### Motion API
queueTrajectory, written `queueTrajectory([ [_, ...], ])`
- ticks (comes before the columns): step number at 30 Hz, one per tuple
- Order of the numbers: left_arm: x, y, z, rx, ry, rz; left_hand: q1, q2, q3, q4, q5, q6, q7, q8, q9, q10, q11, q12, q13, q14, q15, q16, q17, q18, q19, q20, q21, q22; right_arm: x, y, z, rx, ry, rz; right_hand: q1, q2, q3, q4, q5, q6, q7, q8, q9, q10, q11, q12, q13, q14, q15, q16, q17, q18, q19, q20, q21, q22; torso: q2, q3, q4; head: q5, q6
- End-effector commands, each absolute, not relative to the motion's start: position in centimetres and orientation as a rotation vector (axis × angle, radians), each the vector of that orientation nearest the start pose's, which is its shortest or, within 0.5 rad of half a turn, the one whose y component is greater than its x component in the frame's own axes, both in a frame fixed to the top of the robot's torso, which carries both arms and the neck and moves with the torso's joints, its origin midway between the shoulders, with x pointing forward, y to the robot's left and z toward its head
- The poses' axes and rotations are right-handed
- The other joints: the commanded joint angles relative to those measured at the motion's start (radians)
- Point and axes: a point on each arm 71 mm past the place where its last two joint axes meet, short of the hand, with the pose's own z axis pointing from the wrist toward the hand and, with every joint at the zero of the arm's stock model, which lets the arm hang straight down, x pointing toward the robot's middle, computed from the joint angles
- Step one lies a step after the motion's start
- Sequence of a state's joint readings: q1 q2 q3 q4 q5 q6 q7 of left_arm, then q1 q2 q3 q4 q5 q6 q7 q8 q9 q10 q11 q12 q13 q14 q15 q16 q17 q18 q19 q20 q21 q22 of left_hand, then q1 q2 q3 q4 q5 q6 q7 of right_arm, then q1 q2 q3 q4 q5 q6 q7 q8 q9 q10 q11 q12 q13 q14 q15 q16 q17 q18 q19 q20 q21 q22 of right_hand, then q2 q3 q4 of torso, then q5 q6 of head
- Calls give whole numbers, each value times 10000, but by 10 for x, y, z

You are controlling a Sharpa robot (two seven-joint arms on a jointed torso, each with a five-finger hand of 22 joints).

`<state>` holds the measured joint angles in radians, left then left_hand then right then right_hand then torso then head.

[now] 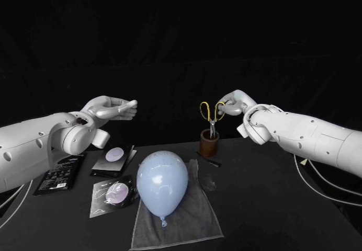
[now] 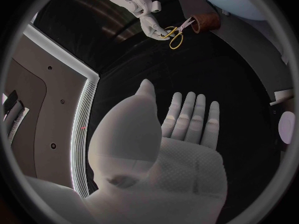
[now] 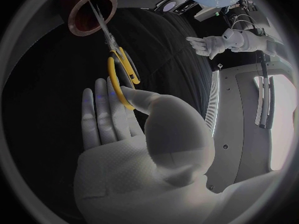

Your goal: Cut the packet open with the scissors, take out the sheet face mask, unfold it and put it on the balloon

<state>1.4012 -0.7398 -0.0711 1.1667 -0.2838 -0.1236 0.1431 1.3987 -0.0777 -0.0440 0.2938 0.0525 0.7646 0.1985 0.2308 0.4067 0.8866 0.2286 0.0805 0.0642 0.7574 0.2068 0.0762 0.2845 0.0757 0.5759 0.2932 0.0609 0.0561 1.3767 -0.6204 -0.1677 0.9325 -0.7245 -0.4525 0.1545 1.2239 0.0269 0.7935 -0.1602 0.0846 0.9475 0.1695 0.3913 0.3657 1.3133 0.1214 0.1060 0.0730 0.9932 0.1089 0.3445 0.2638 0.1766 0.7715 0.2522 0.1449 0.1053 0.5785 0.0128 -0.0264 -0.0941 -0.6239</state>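
Observation:
A pale blue balloon (image 1: 162,180) lies on a grey towel (image 1: 181,222) at the table's middle. Yellow-handled scissors (image 1: 210,114) stand blades down in a brown cup (image 1: 209,143) behind it. My right hand (image 1: 234,103) holds their handle from the right; in the right wrist view my thumb presses a yellow loop of the scissors (image 3: 122,72) above the cup (image 3: 92,7). My left hand (image 1: 113,109) hovers high over the table's left side, fingers straight, holding nothing. Below it lie a black packet (image 1: 60,174), a dark packet with a pale round print (image 1: 113,159) and a clear packet (image 1: 112,194).
A small dark strip (image 1: 210,161) lies by the cup's foot. Cables (image 1: 324,183) trail over the table's right edge. The left wrist view shows my right hand (image 2: 152,27) on the scissors (image 2: 176,35) at the cup (image 2: 204,21).

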Motion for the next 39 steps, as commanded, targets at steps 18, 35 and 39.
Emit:
queueTrajectory([
  [18, 573, 255, -111, -8096, 15853, -12785, 23, 96, 26, -26, -40, 61, 737, 53, -11, 62, 0, 29, 8, -161, 1, -15, -43, 64, 22, -23, 53, 6, 601, -275, -125, 4486, 13240, 7183, 47, 144, -15, -78, -5, 32, 16, 37, 162, 86, -129, -87, -1, 2, 4, -51, 13, 93, 126, 1, 117, 60, -2, -2, -4, -27, -40],
  [35, 572, 253, -111, -8055, 15901, -12851, 25, 99, 19, -25, -40, 61, 737, 52, -15, 59, 3, 27, 7, -239, 8, -34, -78, 63, 4, -21, 46, 1, 604, -263, -132, 4391, 13529, 7309, 55, 156, -24, -94, -14, 29, 19, 22, 165, 78, -125, -100, -3, -8, 7, -64, 13, 89, 136, -3, 140, 76, 0, -22, 11, -16, -130],
  [39, 572, 253, -111, -8048, 15916, -12864, 25, 99, 19, -25, -40, 61, 737, 52, -15, 59, 3, 27, 7, -239, 8, -34, -78, 63, 4, -21, 46, 1, 605, -265, -136, 4411, 13547, 7210, 54, 158, -29, -95, -19, 28, 21, 18, 166, 77, -124, -103, -4, -10, 9, -67, 13, 87, 136, -3, 144, 79, 0, -9, 9, 8, -144],
])
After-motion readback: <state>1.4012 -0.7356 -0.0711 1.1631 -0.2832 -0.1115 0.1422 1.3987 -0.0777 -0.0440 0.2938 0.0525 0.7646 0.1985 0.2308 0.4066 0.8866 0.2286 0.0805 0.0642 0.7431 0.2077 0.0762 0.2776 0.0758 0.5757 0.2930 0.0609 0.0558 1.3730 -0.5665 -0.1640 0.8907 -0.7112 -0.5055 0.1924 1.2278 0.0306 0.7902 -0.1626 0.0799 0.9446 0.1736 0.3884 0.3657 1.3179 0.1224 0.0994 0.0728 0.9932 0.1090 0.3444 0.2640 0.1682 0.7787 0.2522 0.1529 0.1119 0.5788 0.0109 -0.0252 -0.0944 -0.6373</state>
